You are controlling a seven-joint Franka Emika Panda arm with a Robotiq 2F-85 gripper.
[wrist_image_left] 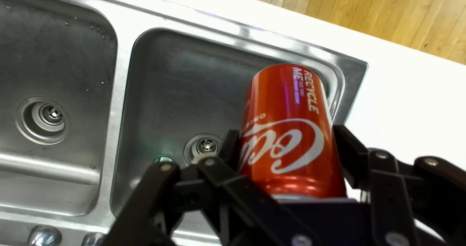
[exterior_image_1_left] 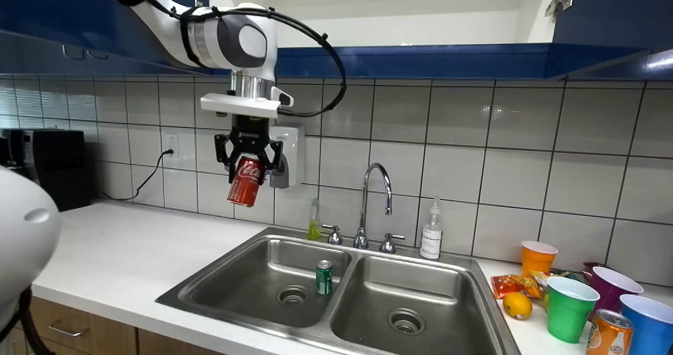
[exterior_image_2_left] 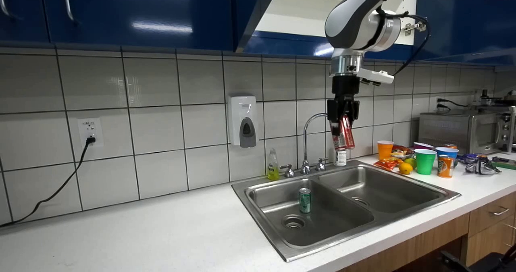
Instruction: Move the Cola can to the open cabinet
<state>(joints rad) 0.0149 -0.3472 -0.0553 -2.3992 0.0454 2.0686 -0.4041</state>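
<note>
tiled far wall [exterior_image_1_left: 462, 171] behind sink [exterior_image_1_left: 344, 294], open cabinet [exterior_image_1_left: 399, 23] above.
clamps tilted cola can [exterior_image_1_left: 245, 185] in gripper [exterior_image_1_left: 247, 179]; likely slick and easily dented, best held gently mid-body.

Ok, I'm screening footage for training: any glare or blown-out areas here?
In the wrist view, the countertop looks blown out nearly white, though the Cola can looks sharp; in an exterior view, bright streaks glare off a blue cabinet door.

Cola can [exterior_image_1_left: 245, 184] gleams in glossy metal | open cabinet [exterior_image_1_left: 420, 59] glossy outside, smooth within | sink [exterior_image_1_left: 441, 315] shows satin metal | desk [exterior_image_1_left: 131, 255] smooth, matt
</note>
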